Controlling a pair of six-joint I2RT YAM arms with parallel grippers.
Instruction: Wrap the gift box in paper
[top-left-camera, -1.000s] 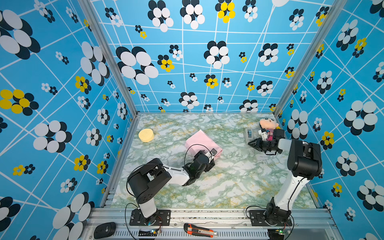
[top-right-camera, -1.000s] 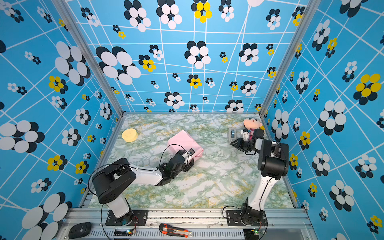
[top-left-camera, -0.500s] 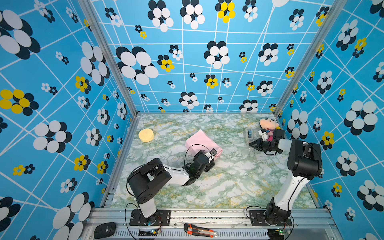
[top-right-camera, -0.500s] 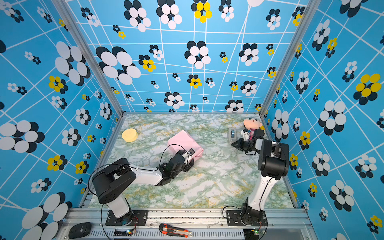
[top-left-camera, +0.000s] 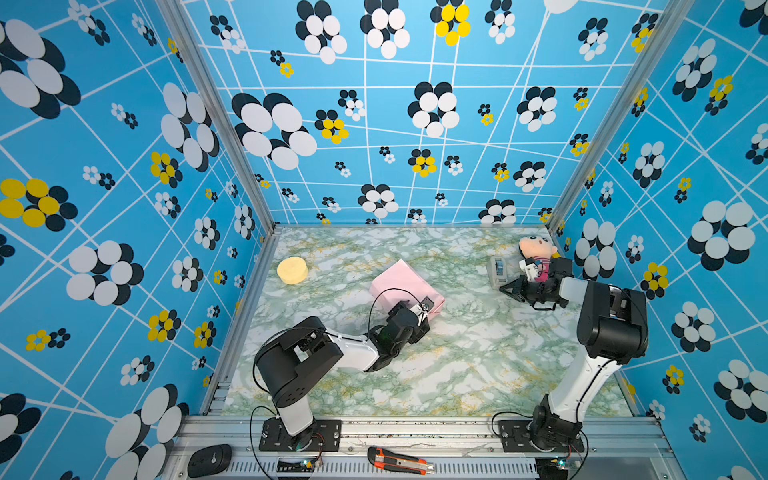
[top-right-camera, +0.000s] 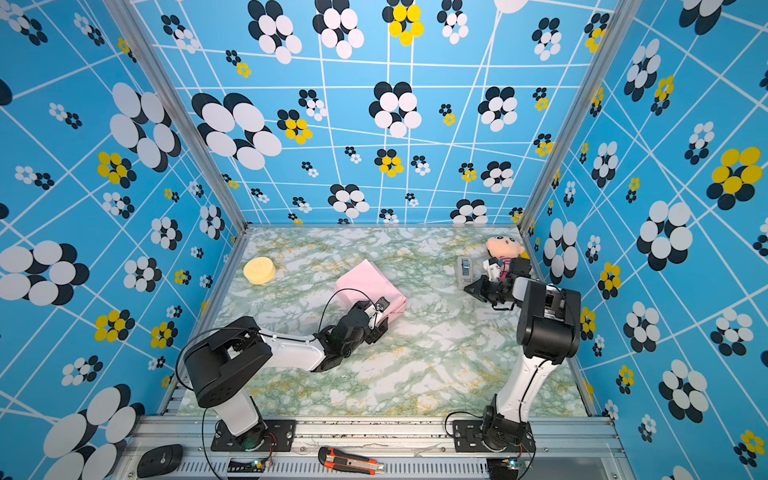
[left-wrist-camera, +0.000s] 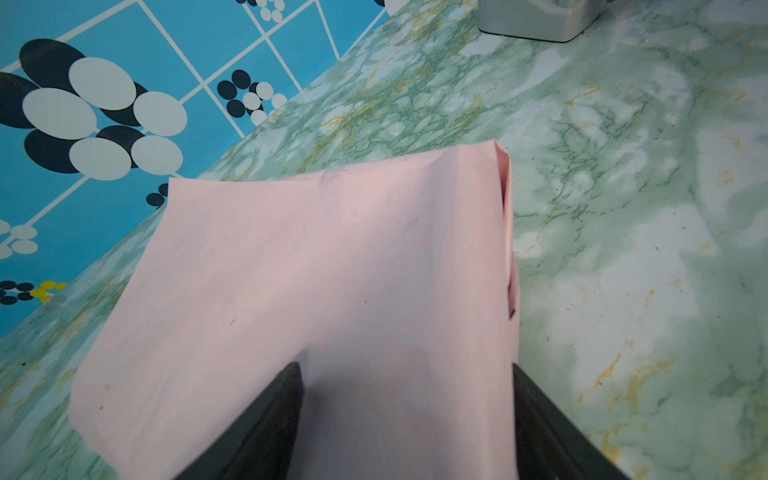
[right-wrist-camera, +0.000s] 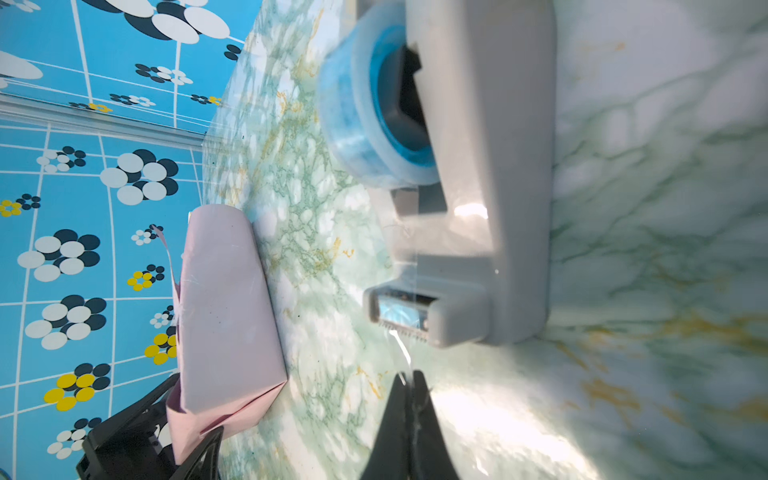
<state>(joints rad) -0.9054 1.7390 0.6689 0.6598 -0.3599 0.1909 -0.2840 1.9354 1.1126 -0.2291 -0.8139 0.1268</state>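
Fingers (left-wrist-camera: 266, 424) of the left gripper (top-left-camera: 423, 311) were spread wide over the near end of the paper (top-left-camera: 405, 282), one lying on the pink sheet and the other right at its folded edge, holding the wrapped box between them. Paper sat in the middle of the table (top-left-camera: 478, 365) folded up into a parcel, gift box hidden inside. Over by the tape dispenser (top-left-camera: 497, 271), the right gripper (right-wrist-camera: 411, 382) was clamped shut on the clear tape (right-wrist-camera: 402, 351) coming off the cutter, near a plush doll (top-left-camera: 536, 249).
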